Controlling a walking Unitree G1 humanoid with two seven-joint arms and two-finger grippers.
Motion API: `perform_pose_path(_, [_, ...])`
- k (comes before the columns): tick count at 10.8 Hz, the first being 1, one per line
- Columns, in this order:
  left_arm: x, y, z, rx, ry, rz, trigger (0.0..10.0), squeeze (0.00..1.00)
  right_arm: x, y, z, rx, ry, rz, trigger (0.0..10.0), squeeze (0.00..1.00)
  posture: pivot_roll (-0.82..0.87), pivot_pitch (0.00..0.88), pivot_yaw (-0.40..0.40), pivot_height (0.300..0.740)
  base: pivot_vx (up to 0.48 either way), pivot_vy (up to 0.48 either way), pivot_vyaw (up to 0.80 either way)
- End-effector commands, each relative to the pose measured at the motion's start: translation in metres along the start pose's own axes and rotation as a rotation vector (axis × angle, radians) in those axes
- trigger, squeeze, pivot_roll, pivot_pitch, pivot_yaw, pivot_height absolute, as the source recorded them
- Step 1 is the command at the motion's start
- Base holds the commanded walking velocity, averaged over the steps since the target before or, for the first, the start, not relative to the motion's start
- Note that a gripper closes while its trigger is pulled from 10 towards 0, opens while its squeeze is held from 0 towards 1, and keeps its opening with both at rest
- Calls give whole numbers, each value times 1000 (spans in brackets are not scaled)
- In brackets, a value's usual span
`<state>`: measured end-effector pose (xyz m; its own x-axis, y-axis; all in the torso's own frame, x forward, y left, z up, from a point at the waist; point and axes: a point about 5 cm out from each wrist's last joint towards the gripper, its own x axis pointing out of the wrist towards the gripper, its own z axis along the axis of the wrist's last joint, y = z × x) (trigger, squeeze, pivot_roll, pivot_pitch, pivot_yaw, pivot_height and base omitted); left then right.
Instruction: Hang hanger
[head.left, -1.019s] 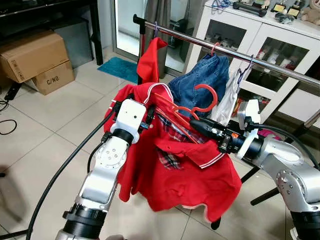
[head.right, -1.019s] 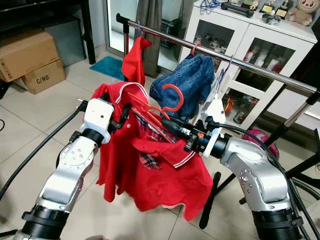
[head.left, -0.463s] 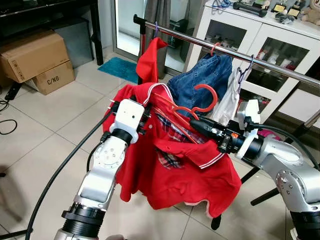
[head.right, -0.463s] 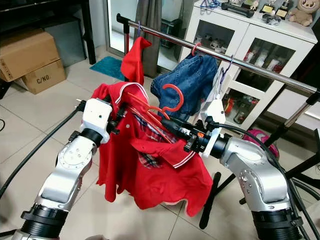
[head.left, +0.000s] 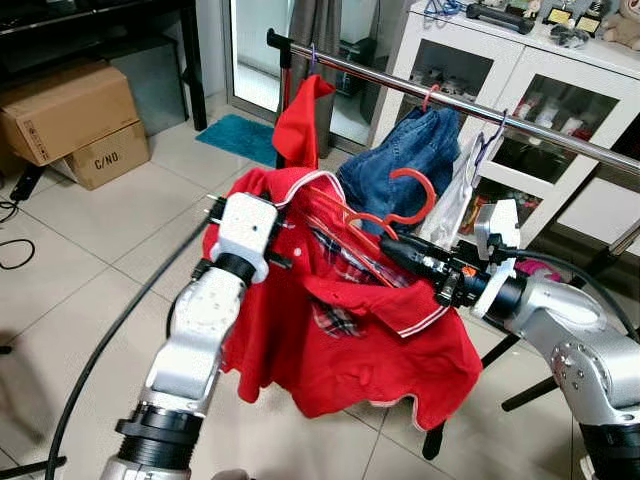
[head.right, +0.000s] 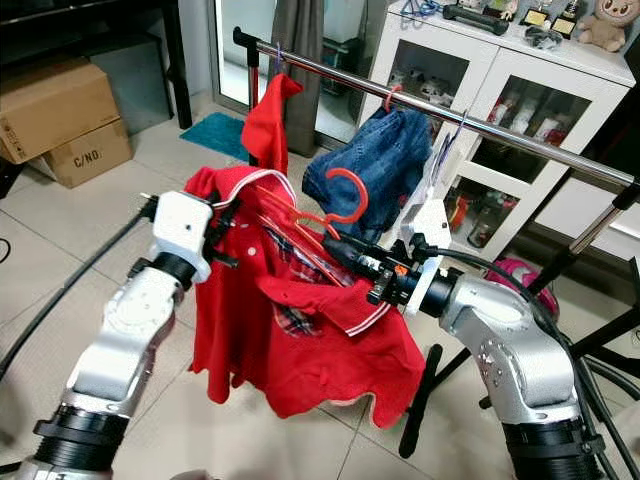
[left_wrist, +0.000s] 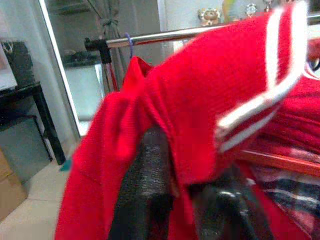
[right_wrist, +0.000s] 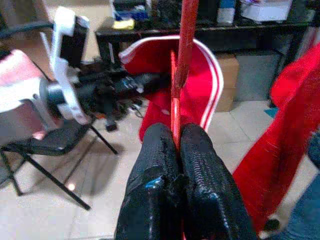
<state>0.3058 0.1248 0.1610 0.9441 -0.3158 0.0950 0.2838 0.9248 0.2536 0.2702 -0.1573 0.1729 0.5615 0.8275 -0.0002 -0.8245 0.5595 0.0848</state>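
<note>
A red polo shirt (head.left: 370, 340) hangs on a red hanger whose hook (head.left: 412, 172) points up, just below the chrome clothes rail (head.left: 380, 75). My right gripper (head.left: 392, 248) is shut on the hanger; in the right wrist view its fingers (right_wrist: 165, 165) pinch the thin red hanger bar (right_wrist: 187, 60). My left gripper (head.left: 280, 228) is at the shirt's left shoulder beside the white-trimmed collar. Its fingers (left_wrist: 145, 200) are mostly covered by red fabric and grip it.
On the rail hang a red garment (head.left: 300, 125), blue jeans (head.left: 400, 160) and a white garment (head.left: 455, 195). A white glass-door cabinet (head.left: 520, 90) stands behind. Cardboard boxes (head.left: 65, 115) sit at far left on the tiled floor. A black cable (head.left: 110, 340) runs beside my left arm.
My left gripper has barely moved and is still at the shirt's shoulder. The right gripper and hanger have stayed in place.
</note>
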Motion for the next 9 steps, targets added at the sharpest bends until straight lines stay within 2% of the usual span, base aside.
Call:
perform_pose_path(1, [4, 2, 19, -12, -55, -31, 0, 0, -6, -5, -3, -14, 26, -46, 10000, 0, 87, 0, -92, 740, 0, 0, 0])
perform_pose_path(2, [3, 4, 28, -49, -73, -75, 0, 0, -9, -7, -10, -28, 74, -70, 10000, 0, 93, 0, -85, 740, 0, 0, 0])
perform_pose_path(3, [3, 6, 51, -152, -130, -149, 0, 0, -13, -8, -27, -69, 202, -83, 10000, 0, 98, 0, -91, 740, 0, 0, 0])
perform_pose_path(4, [7, 15, 64, -161, -150, -138, 0, 0, -16, -8, -39, -86, 282, -86, 10000, 0, 110, 0, -95, 740, 0, 0, 0])
perform_pose_path(5, [10, 27, 72, -160, -168, -98, 0, 0, -16, -7, -42, -96, 293, -79, 10000, 0, 109, 0, -94, 740, 0, 0, 0])
perform_pose_path(6, [13, 53, 75, -112, -147, -33, 0, 0, -16, -6, -40, -84, 275, -86, 10000, 0, 111, 0, -92, 740, 0, 0, 0])
perform_pose_path(7, [12, 63, 72, -76, -115, -22, 0, 0, -16, -6, -39, -79, 259, -90, 10000, 0, 109, 0, -90, 740, 0, 0, 0])
perform_pose_path(8, [10, 64, 69, -65, -91, -36, 0, 0, -16, -6, -37, -84, 246, -88, 10000, 0, 103, 0, -90, 740, 0, 0, 0])
perform_pose_path(9, [9, 73, 67, -46, -78, 9, 0, 0, -18, -6, -34, -90, 235, -76, 10000, 0, 102, 0, -94, 740, 0, 0, 0])
